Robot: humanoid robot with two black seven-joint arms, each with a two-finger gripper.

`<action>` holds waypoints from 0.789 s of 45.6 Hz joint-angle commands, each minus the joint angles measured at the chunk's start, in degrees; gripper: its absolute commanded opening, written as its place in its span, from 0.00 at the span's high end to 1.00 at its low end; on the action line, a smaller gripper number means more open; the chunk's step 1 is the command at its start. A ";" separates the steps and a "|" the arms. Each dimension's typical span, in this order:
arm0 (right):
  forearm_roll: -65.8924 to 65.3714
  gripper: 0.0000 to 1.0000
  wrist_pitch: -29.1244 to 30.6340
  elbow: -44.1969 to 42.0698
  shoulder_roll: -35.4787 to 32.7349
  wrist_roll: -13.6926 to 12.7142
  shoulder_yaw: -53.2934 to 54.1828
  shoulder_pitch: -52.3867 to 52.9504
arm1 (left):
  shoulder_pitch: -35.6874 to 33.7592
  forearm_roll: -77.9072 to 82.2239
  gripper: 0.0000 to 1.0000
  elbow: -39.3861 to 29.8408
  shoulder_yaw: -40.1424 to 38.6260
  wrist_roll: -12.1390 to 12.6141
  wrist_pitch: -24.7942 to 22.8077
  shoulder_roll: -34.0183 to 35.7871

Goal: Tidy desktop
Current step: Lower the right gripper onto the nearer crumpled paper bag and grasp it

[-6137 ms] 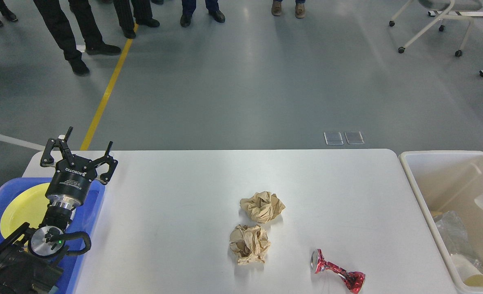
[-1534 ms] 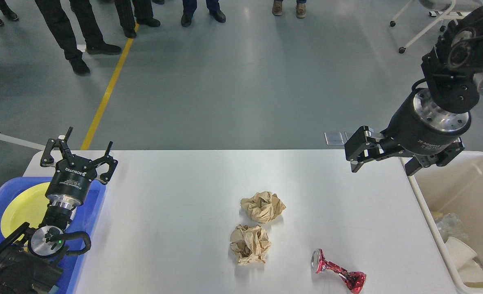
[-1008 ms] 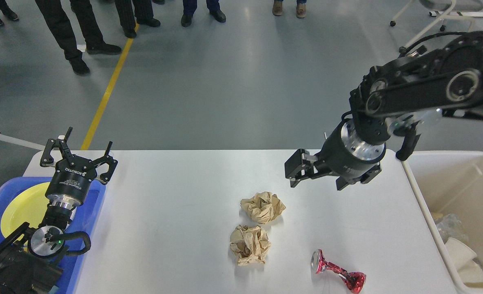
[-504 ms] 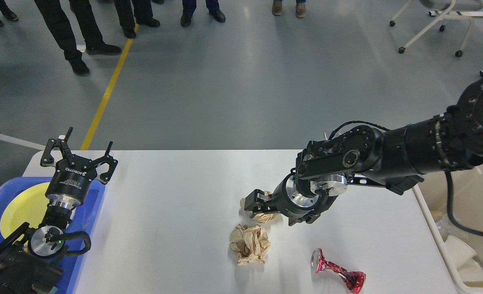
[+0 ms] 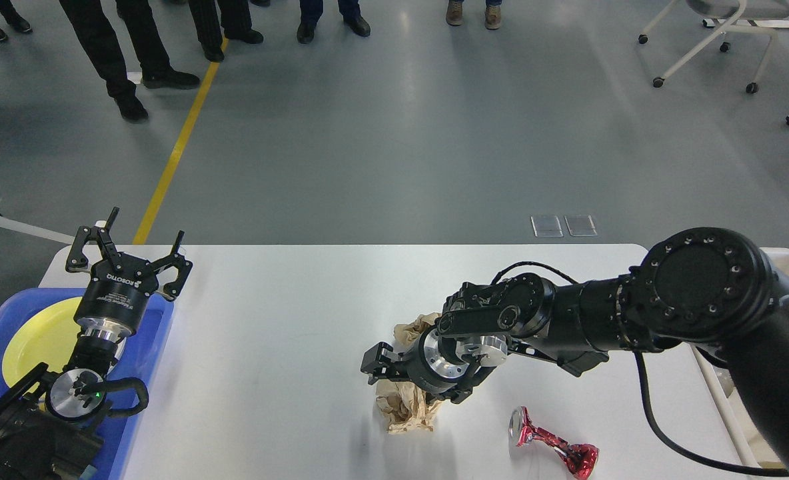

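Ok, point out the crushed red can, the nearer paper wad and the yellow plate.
Red can [image 5: 554, 443], head view, on its crumpled middle.
Nearer paper wad [image 5: 404, 410], head view, on the lower part showing below the right gripper [image 5: 376, 363].
Yellow plate [image 5: 38, 340], head view, on its bare left half.

The right arm covers most of the farther paper ball [image 5: 413, 328] at centre frame. The right gripper [image 5: 382, 365] overlaps the nearer paper ball [image 5: 404, 410]; its grip cannot be told. The blue tray [image 5: 142, 360] is cut off at lower left.
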 commanded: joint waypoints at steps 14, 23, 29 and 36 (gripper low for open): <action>-2.44 0.00 -5.25 -2.97 1.79 0.00 -0.18 -4.68 | -0.09 0.05 0.04 0.00 0.03 0.00 0.01 0.00; -4.47 0.15 -10.34 -3.06 1.97 0.09 -0.01 -6.00 | 0.00 0.05 0.04 0.00 -0.06 0.00 0.01 0.00; -6.84 0.43 -10.61 -2.80 1.97 0.18 -0.18 -6.09 | 0.00 0.05 0.04 0.00 0.03 0.00 0.01 0.00; -8.51 0.81 -10.52 -1.92 1.97 0.18 -0.10 -5.92 | 0.00 0.05 0.04 0.00 0.03 0.00 0.01 0.00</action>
